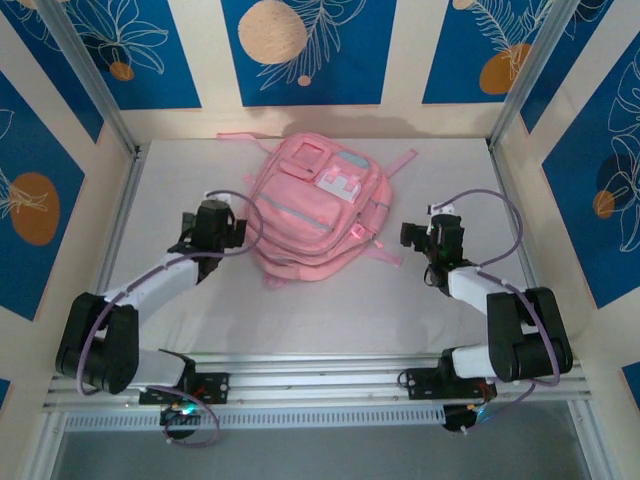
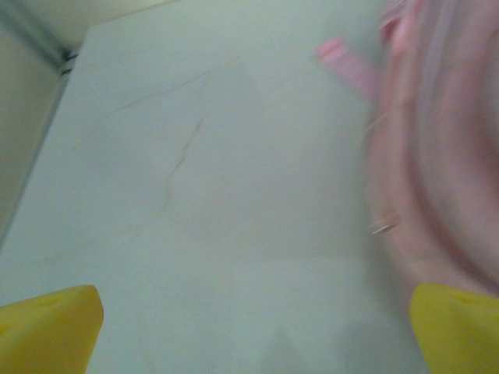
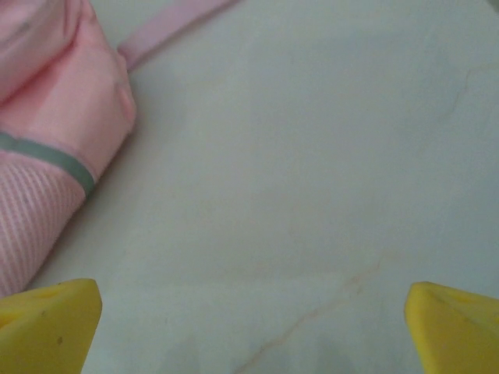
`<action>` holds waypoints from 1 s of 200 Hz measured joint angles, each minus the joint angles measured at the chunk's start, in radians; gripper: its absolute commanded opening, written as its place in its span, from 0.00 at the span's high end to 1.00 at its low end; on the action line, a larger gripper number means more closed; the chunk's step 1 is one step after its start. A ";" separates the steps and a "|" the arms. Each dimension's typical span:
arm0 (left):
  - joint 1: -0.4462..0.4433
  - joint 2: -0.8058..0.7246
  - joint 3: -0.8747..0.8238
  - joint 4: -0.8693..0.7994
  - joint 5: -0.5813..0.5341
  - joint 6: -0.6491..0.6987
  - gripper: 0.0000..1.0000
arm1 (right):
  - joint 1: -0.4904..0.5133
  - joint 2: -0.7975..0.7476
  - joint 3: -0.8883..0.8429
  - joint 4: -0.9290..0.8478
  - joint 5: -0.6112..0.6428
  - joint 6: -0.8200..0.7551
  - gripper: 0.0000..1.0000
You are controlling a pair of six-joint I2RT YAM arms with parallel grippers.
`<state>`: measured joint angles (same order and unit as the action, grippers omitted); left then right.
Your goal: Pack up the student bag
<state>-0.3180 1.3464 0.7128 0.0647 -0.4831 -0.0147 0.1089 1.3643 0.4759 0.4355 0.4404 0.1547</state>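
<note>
Student bag (image 1: 315, 205) is seen lying flat on the white table (image 1: 170, 180), front pockets up, squarely between the two arms. Nearest in, the left pincer (image 1: 232, 232) is held wide open with nothing gripped. In its wrist view the yellow fingertips (image 2: 47, 327) are spread to the frame's corners, and the bag's rounded pink side is found just off its right finger. The right pincer (image 1: 412, 238) is likewise gaped fully and empty. The bag's edge with its grey trim (image 3: 47, 160) is set just beyond its left finger, with bare table ahead. Both are judged to be placed low beside the bag so the fabric can be steadied, or an opening found, from either flank. Farther out, a pink strap (image 3: 168, 27) is trailed loose across the table beyond the right pincer. Whether any zip is undone cannot be told.
</note>
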 measured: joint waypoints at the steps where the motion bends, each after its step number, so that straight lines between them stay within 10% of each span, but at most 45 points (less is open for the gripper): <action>1: 0.003 -0.002 -0.008 0.008 -0.001 0.000 0.00 | 0.000 0.001 -0.001 0.006 0.000 -0.002 0.01; 104: 0.239 0.188 -0.356 0.754 0.226 0.043 0.00 | -0.069 0.154 -0.077 0.361 -0.119 -0.016 0.01; 200: 0.278 0.217 -0.379 0.890 0.433 0.040 0.00 | -0.069 0.156 -0.077 0.373 -0.119 -0.016 0.01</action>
